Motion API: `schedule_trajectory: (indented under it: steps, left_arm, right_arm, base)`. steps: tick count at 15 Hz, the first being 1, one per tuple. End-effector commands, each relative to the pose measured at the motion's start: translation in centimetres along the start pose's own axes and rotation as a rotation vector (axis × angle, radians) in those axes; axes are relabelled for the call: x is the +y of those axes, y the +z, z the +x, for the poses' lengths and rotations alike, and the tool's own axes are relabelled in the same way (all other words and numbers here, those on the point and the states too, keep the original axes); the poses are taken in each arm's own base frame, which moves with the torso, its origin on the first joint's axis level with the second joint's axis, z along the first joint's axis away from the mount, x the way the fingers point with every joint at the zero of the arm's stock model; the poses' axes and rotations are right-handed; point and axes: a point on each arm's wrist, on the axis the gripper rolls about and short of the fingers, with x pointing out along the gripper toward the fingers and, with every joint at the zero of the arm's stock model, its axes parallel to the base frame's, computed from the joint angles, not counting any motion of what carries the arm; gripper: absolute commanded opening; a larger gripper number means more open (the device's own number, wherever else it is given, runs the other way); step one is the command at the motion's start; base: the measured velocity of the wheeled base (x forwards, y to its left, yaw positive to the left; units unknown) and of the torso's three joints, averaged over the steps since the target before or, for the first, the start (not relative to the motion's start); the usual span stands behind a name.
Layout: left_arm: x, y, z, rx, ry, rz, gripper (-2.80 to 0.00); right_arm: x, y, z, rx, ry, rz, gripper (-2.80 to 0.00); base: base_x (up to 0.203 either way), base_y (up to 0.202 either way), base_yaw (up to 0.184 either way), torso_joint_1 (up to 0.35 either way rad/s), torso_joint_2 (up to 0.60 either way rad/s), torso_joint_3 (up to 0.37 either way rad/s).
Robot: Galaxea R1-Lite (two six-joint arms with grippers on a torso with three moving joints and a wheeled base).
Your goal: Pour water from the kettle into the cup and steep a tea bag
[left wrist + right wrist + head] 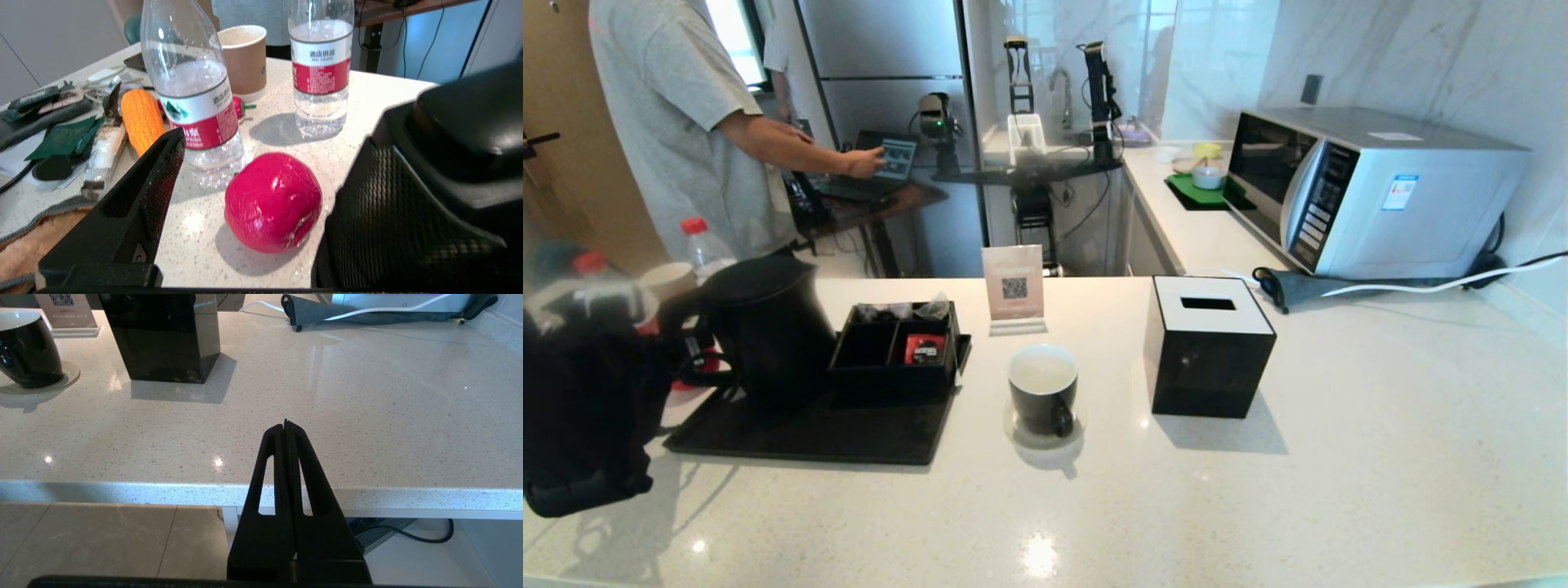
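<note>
The matte black kettle [768, 327] stands on a black tray [849, 433] at the left of the counter. My left arm [588, 408] is right beside its loop handle. In the left wrist view my left gripper [271, 141] is open with nothing between its fingers, and one finger [388, 212] is close against the kettle [470, 122]. The small black cup [1043, 392] with a white inside sits on a clear saucer mid-counter, also visible as the cup [24, 351] in the right wrist view. My right gripper [285, 424] is shut and empty, hanging before the counter's front edge.
A black organiser [898, 351] on the tray holds a red packet [925, 349]. Behind the kettle are two water bottles [196, 102], a paper cup [245, 61], a red apple [273, 202] and a toy corn cob [141, 118]. A black tissue box [1209, 351], QR sign [1014, 286] and microwave [1364, 192] stand further right.
</note>
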Motion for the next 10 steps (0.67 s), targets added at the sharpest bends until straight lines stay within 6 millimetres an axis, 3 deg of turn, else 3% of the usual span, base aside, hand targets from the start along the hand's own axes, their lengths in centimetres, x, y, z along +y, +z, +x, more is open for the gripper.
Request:
schedule_trajectory:
  steps: [1,10]
  left_arm:
    - [-0.04,0.26,0.52,-0.048,0.003,-0.01,0.0]
    - [-0.28,1.17,1.46,-0.102,-0.026,-0.017,0.0]
  right_arm:
    - [0.0,0.0,0.0,0.0,0.001,-0.001,-2.8]
    - [0.0,0.0,0.0,0.0,0.001,0.001,-2.8]
  base:
    - [0.0,0.0,0.0,0.0,0.0,0.0]
    - [0.0,0.0,0.0,0.0,0.0,0.0]
